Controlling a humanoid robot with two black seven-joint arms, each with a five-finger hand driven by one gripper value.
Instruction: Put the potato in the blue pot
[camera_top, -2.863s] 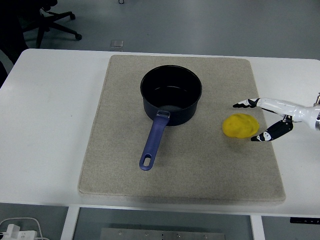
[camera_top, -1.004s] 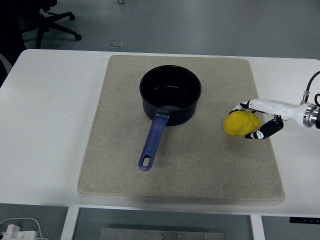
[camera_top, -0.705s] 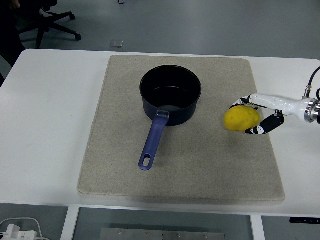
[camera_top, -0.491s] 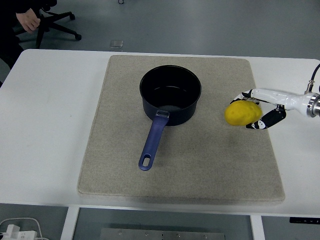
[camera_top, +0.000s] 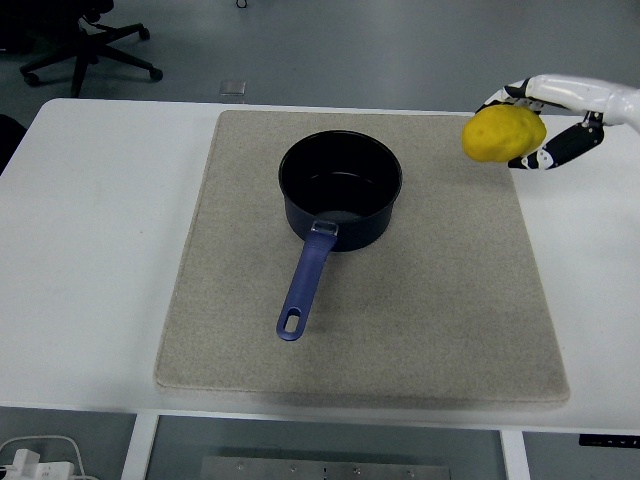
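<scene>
While the right hand (camera_top: 545, 120) comes in from the right edge, its fingers are curled around the yellow potato (camera_top: 504, 134) and hold it tight. A white finger lies over the top of the potato, and a black and white finger (camera_top: 558, 152) presses on its right side. The potato is up in the air, above the far right corner of the mat (camera_top: 420, 320). It touches nothing but the hand.

The blue pot (camera_top: 341, 190) stands upright on the mat, toward the far side and near the middle. It is dark inside, and nothing can be seen in it. Its long blue handle (camera_top: 306, 280) points toward the near edge of the table and a little to the left. The end of the handle has a hole in it. The pot is to the left of the potato, well apart from it.

The mat is a rough beige square that lies flat on the white table (camera_top: 90, 250). Beyond the table's far left corner, the legs of a black chair (camera_top: 95, 45) stand on the grey floor.
</scene>
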